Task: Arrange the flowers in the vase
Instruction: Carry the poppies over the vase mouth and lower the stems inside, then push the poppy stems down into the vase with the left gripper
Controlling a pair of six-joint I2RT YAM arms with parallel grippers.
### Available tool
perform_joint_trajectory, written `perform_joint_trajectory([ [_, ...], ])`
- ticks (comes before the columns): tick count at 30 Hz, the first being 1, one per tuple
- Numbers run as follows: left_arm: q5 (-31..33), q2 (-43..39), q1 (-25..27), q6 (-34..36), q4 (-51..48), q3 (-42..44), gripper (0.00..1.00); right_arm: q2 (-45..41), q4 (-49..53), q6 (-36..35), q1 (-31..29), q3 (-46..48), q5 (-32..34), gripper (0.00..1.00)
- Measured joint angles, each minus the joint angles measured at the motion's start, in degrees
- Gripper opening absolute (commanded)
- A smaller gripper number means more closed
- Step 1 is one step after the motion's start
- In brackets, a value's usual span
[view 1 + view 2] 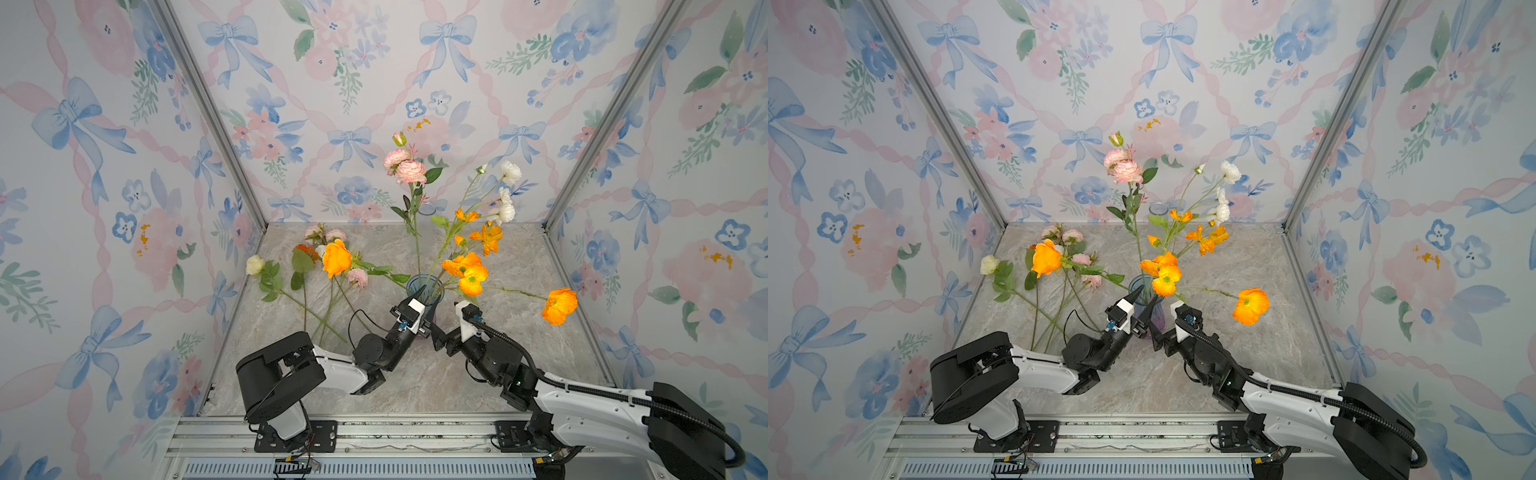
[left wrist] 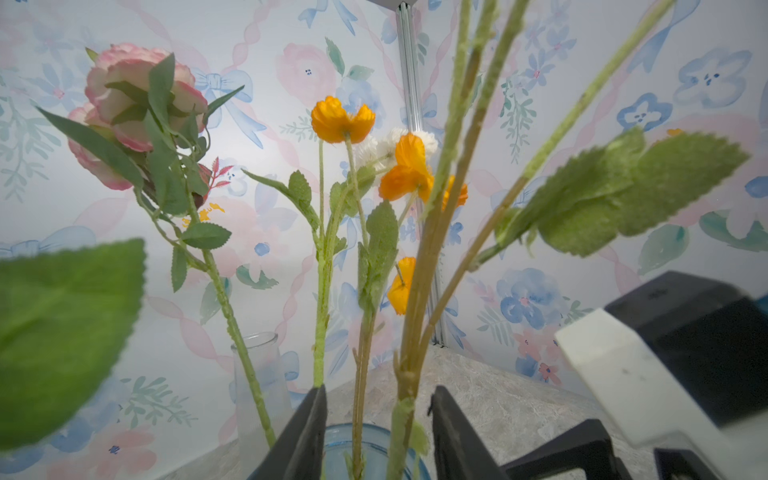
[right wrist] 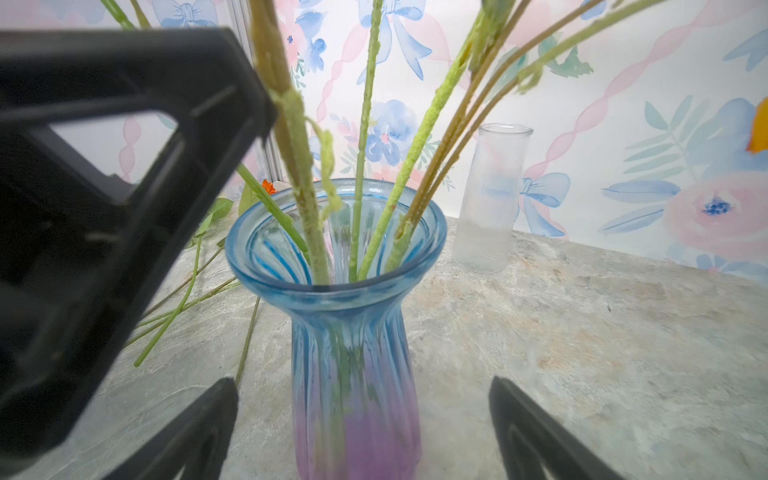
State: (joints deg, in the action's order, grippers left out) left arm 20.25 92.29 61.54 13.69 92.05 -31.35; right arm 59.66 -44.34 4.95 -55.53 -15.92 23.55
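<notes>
I log left gripper (image 2: 376,415) angled up at vase (image 3: 353,340) rim, jaws parted astride stems (image 2: 409,324); right gripper (image 3: 361,415) low, near-right of vase, jaws wide, gripping nothing.

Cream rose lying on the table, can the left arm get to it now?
Probably yes: the cream rose lies uncovered on the left arm's side of the table. The left hand, open around stems at the blue vase's mouth, must back away from them first.
</notes>
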Motion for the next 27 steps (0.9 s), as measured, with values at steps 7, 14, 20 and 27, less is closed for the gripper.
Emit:
perform_joint_trajectory([
  [7, 0.8, 1.1, 0.0, 0.3, -2.8, -7.0, 0.37, 0.1, 0.0, 0.0, 0.0, 0.0, -0.4, 0.97],
  [14, 1.7, 2.0, 0.0, 1.3, -6.4, -9.5, 0.05, 0.1, 0.0, 0.0, 0.0, 0.0, -0.5, 0.97],
  [20, 2.1, 1.9, 0.0, 1.2, -6.6, -8.9, 0.0, 0.1, 0.0, 0.0, 0.0, 0.0, -0.8, 0.97],
  [27, 2.7, 1.4, 0.7, 1.0, -6.7, -5.1, 0.15, 0.5, 0.3, -0.1, 0.0, 0.0, -0.9, 0.97],
])
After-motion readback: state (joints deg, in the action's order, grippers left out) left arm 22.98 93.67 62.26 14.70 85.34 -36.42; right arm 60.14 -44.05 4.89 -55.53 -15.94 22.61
